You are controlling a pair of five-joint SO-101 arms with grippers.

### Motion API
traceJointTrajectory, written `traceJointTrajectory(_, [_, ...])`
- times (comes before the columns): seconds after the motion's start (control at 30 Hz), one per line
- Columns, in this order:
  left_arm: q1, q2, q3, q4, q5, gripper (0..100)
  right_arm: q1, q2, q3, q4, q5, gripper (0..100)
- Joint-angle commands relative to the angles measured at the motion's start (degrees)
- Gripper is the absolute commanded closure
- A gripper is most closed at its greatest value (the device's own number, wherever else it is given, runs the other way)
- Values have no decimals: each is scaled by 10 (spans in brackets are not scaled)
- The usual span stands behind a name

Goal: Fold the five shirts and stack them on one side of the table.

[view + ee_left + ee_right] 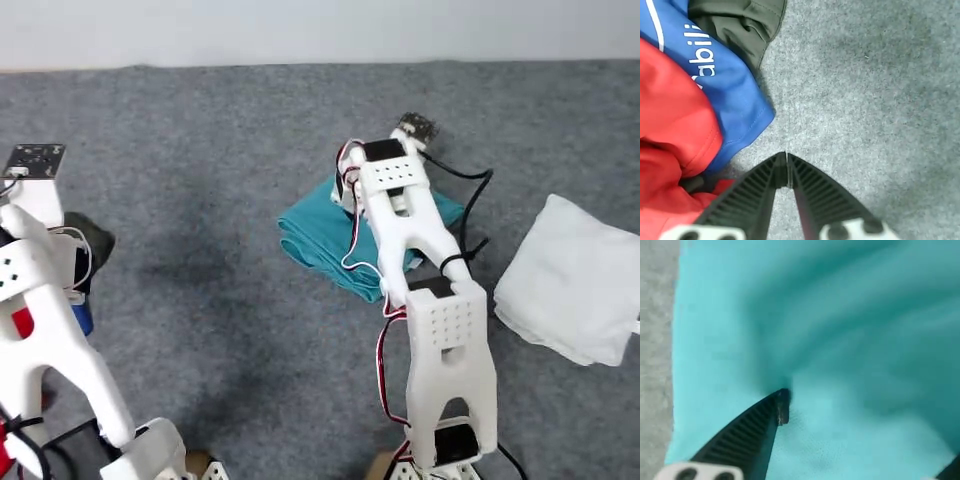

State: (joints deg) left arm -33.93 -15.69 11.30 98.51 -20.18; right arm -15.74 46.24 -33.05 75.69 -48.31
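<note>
Folded shirt (570, 285) at right, another shirt (318, 240) centre under right gripper (865, 437), shirt pile (685, 115) far left

Grey carpeted table (200, 250) — pale wall (300, 30) behind.

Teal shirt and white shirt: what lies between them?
High view: grey table and a black cable, between teal shirt and white shirt.

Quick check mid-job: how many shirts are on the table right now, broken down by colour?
teal shirt: 1
white shirt: 1
red shirt: 1
blue shirt: 1
dark shirt: 1
Total: 5
</note>
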Motion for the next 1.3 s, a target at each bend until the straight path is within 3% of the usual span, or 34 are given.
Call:
traceJointTrajectory(0.0, [4,-18,-3,6,-6,994,14,20,-31,-9,-4,494])
traceJointTrajectory(0.17, [4,-18,-3,4,-6,994,15,60,-31,-7,-4,534])
traceJointTrajectory(0.4, [4,-18,-4,4,-6,994,15,57,-31,15,40,857])
traceJointTrajectory(0.53, [4,-18,-5,4,-6,994,23,54,-31,34,65,988])
traceJointTrajectory(0.77, [4,-21,-5,4,-6,994,57,-4,-31,88,105,990])
traceJointTrajectory(1.27, [4,-22,-5,5,-6,994,58,-251,-31,248,236,991])
